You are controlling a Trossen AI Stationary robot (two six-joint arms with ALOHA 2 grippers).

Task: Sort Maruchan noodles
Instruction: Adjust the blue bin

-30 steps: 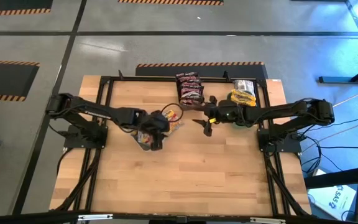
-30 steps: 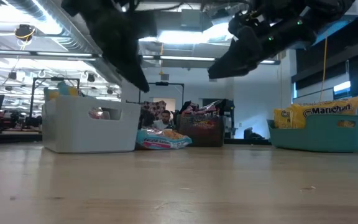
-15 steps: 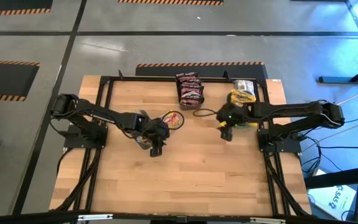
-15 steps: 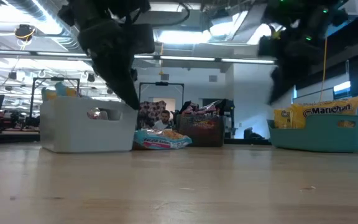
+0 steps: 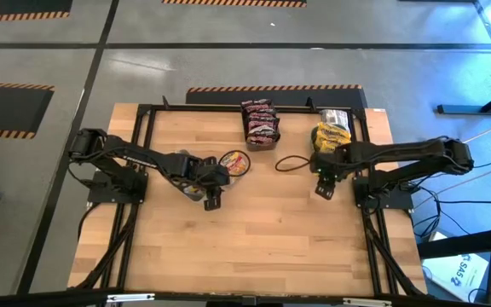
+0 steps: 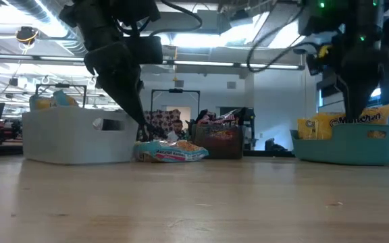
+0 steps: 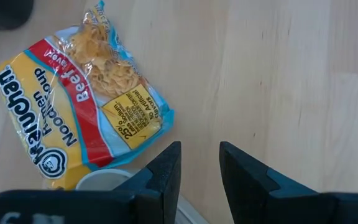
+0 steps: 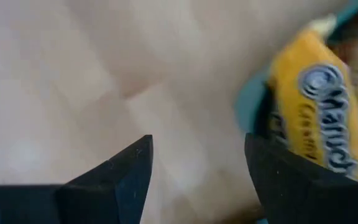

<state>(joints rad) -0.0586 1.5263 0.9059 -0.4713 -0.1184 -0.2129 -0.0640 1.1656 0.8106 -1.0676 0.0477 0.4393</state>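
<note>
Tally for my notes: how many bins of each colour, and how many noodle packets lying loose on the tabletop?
White bin: 1
Teal bin: 1
Dark bin: 1
Loose noodle packet: 1
Total: 4

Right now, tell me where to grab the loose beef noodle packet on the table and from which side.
Grip the beef noodle packet across its short width near the middle, coming straight down. It lies flat on the table, its near end by the white bin.
</note>
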